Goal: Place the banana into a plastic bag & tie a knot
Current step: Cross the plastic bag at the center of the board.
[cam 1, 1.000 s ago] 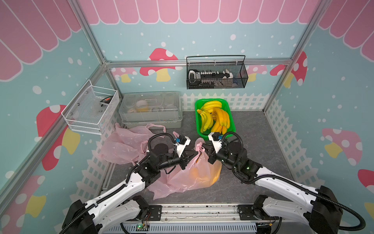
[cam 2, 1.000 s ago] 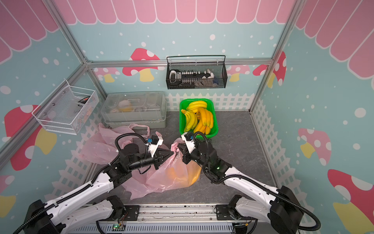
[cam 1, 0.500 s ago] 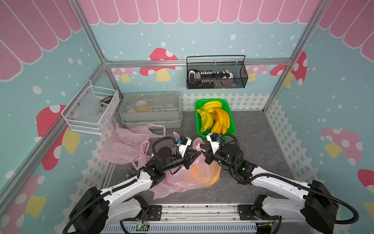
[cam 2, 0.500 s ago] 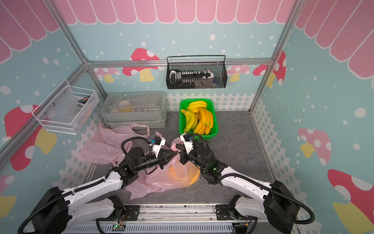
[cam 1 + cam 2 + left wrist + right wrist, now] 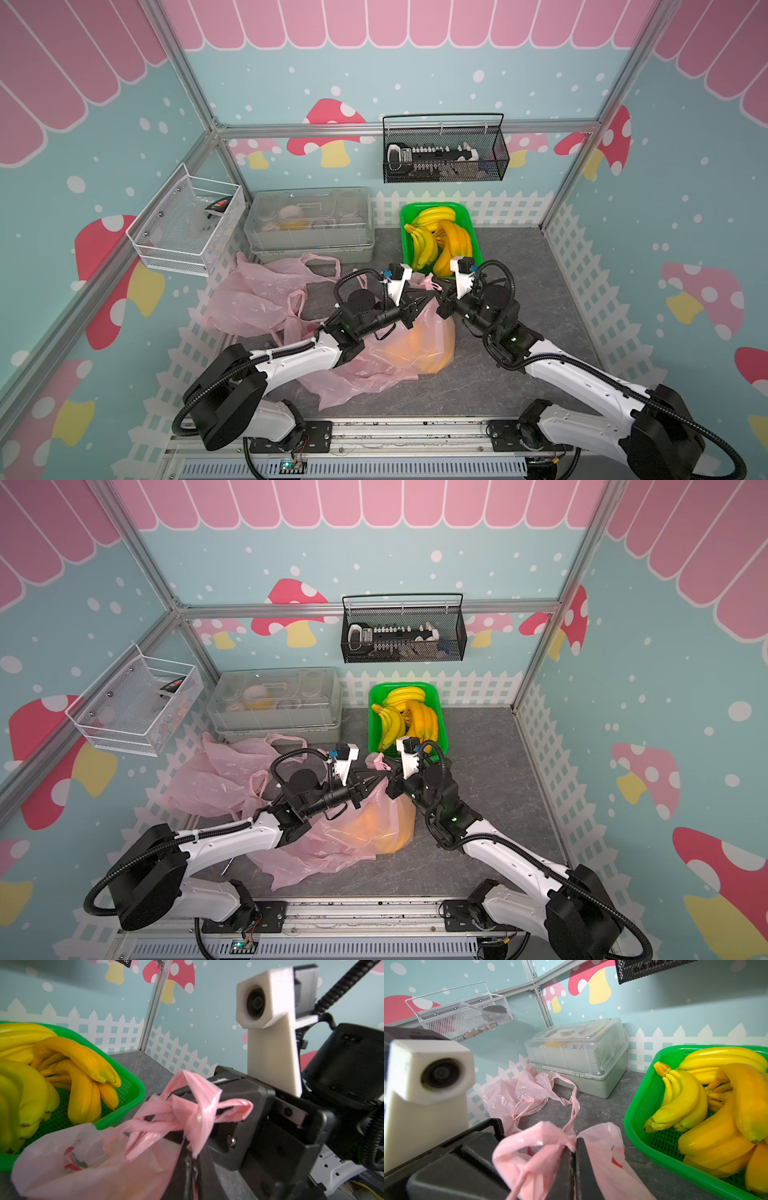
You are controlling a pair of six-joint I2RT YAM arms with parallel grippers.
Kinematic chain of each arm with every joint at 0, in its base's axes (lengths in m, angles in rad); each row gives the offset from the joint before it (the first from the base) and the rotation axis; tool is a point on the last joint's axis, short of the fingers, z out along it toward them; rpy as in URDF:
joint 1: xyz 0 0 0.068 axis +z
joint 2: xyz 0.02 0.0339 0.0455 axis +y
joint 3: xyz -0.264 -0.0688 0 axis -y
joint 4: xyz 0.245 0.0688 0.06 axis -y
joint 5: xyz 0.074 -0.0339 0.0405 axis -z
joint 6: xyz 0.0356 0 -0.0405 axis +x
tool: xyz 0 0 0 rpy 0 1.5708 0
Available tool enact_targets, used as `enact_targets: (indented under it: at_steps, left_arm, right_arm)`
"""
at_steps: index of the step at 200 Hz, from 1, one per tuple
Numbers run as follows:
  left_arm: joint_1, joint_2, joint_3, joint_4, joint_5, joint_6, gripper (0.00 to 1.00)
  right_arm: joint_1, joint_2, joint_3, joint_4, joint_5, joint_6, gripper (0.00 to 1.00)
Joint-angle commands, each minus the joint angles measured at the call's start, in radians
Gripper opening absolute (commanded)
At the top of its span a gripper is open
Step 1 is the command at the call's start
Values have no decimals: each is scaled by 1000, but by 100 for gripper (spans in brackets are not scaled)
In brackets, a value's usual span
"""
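Banana (image 5: pixel 419 351): inside the pink bag (image 5: pixel 386 796), only an orange blur through the film; outline unclear.
Bag: mid-counter (image 5: pixel 540 291), near the green basket (image 5: pixel 434 204); twisted handles (image 5: pixel 187 1109) crossed, whether knotted is hard to judge.
Left fingers (image 5: pixel 181 1172): pinched together on a handle strand, partly out of frame.
Right fingers (image 5: pixel 584 1167): pressed together on bag film; contact partly hidden.

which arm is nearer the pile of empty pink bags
Left. The left arm runs right beside the empty bags; the right arm is beyond the filled bag.
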Motion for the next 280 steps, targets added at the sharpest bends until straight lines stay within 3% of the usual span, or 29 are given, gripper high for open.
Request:
enact_targets:
  at_steps: [1, 72, 174, 221, 238, 254, 280]
  left_arm:
    - [-24, 32, 76, 114, -11, -37, 5]
    - [-64, -5, -54, 43, -75, -51, 2]
    - [-64, -221, -163, -140, -167, -19, 25]
    - [-62, -376, -157, -329, -243, 68, 38]
    - [-48, -419, -140, -417, -269, 122, 37]
    - [-21, -431, -117, -496, -263, 171, 35]
    - [59, -379, -77, -548, -138, 205, 30]
  right_arm:
    - [5, -17, 16, -16, -89, 16, 0]
    - [4, -21, -49, 24, -138, 48, 0]
    - [11, -12, -55, 61, -185, 61, 0]
    - [19, 1, -38, 61, -189, 55, 0]
    - [21, 0, -33, 57, -189, 52, 0]
    - [23, 3, -28, 55, -191, 52, 0]
    - [25, 5, -24, 51, -193, 51, 0]
